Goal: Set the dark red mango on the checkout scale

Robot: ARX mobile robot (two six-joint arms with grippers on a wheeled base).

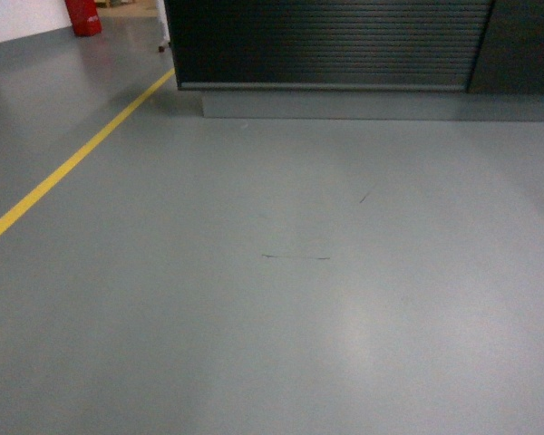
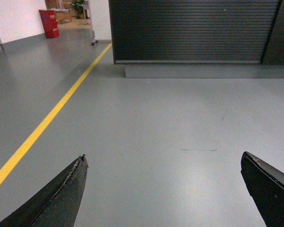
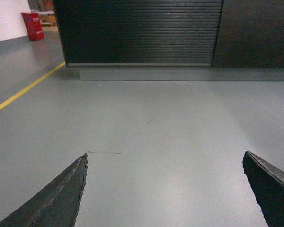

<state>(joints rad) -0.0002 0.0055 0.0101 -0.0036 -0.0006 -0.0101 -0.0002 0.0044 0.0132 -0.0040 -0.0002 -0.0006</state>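
Observation:
The checkout (image 1: 331, 45) stands ahead, a black counter with a ribbed dark front on a grey base; it also fills the top of the left wrist view (image 2: 194, 30) and the right wrist view (image 3: 142, 30). Its top is out of frame. The dark red mango and the scale are out of view. My left gripper (image 2: 163, 158) is open over bare grey floor, nothing between its fingers. My right gripper (image 3: 164, 156) is open too, also empty. Neither gripper appears in the head view.
A yellow floor line (image 1: 68, 168) runs diagonally on the left towards the counter's left corner. A red object (image 1: 84, 16) stands far back left by a white wall. Grey floor (image 1: 299, 290) lies between me and the counter.

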